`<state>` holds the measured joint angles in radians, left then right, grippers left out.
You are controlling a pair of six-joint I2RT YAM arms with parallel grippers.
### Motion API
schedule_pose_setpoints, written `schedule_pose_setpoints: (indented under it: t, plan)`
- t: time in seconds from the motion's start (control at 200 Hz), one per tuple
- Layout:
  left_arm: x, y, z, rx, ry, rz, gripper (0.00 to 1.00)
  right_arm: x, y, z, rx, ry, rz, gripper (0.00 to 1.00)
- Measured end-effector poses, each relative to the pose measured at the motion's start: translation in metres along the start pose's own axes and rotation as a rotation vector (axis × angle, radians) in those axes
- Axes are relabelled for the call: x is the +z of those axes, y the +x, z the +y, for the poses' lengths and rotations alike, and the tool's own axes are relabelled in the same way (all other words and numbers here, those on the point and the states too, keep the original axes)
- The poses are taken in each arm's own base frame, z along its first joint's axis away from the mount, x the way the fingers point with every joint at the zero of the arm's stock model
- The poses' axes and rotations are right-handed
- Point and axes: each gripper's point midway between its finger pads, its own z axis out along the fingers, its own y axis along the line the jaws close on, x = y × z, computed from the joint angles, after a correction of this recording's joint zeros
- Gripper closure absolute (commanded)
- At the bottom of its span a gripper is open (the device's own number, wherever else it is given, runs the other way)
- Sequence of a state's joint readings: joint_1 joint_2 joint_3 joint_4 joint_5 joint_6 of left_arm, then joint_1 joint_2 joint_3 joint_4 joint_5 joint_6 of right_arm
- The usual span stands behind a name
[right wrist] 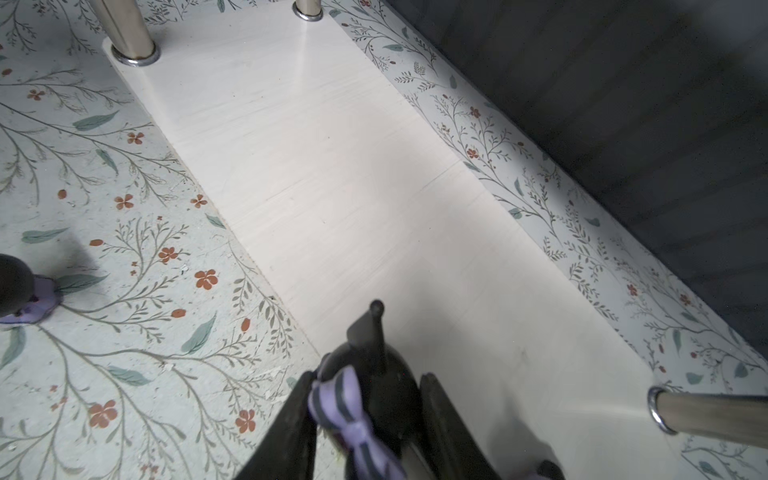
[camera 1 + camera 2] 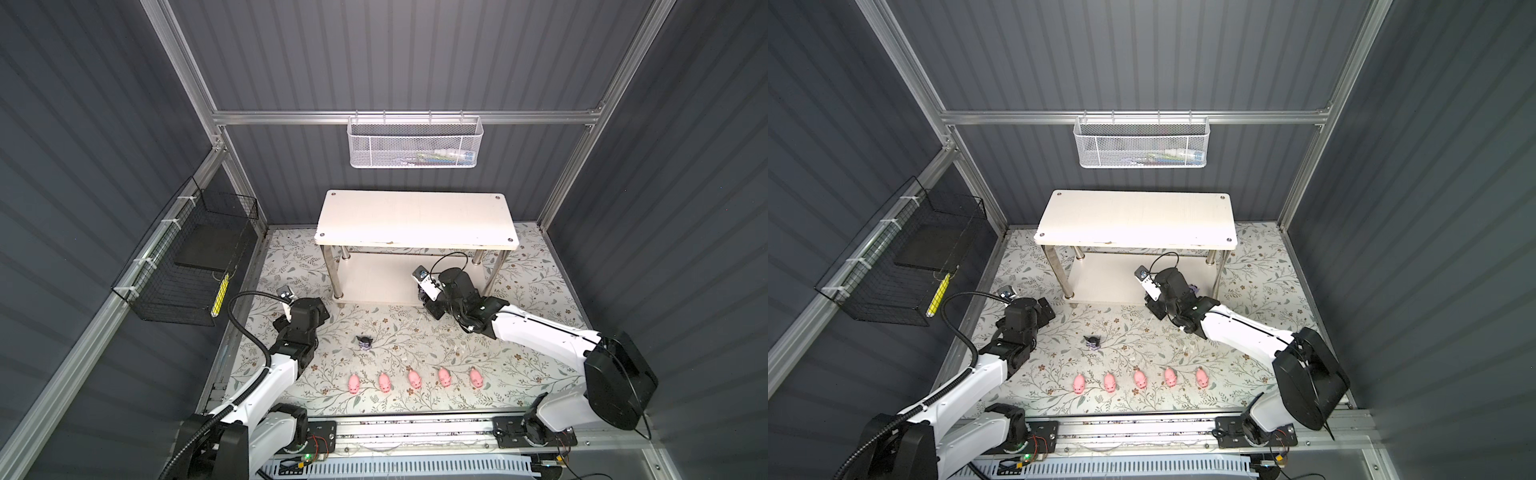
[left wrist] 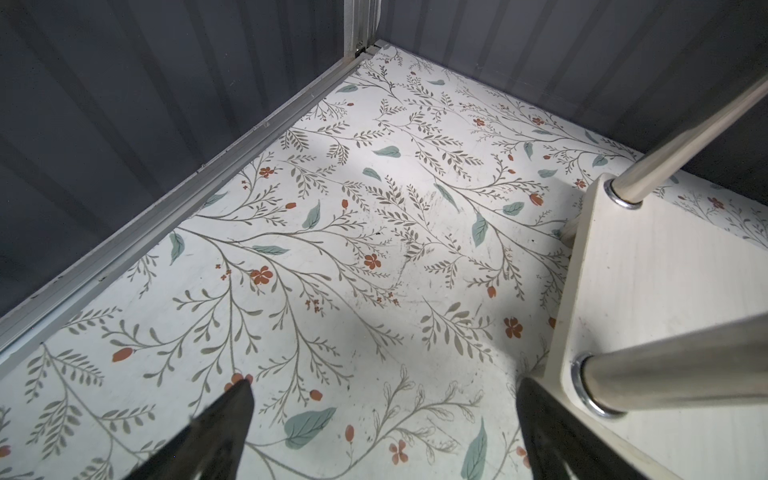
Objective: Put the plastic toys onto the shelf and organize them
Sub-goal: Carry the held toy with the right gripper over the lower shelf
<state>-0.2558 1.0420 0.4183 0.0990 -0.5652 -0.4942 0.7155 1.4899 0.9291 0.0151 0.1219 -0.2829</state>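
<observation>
Floral bench point(image 2: 540, 332) carried the white shelf point(image 2: 415, 220) at its back. Left hand point(image 3: 384, 390) hung wide open and empty, low beside the shelf's left end. Right hand point(image 1: 365, 395) was closed on a purple-and-black figure point(image 1: 374, 370) at the lower board's front edge. Five pigs point(image 2: 413, 379) stood in a row near the bench front; a second figure point(image 2: 365, 343) lay behind them.

5 pigs point(image 2: 414, 379) abreast, white shelf point(image 2: 415, 216) behind
</observation>
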Motion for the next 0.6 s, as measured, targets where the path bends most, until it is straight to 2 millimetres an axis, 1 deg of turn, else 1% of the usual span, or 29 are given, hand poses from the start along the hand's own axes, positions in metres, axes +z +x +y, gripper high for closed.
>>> schedule_pose_setpoints:
  t: [0.215, 0.39, 0.6]
  plan:
    - [0.0, 0.0, 0.0, 0.0, 0.0, 0.0, 0.02, 0.021, 0.006, 0.001, -0.044, 0.012, 0.024, 0.69]
    - [0.0, 0.0, 0.0, -0.001, -0.001, 0.0, 0.02, 0.029, 0.011, -0.001, -0.059, 0.018, 0.036, 0.68]
    - [0.0, 0.0, 0.0, -0.001, -0.001, 0.0, 0.02, 0.038, 0.0, -0.008, -0.055, 0.033, 0.011, 0.67]
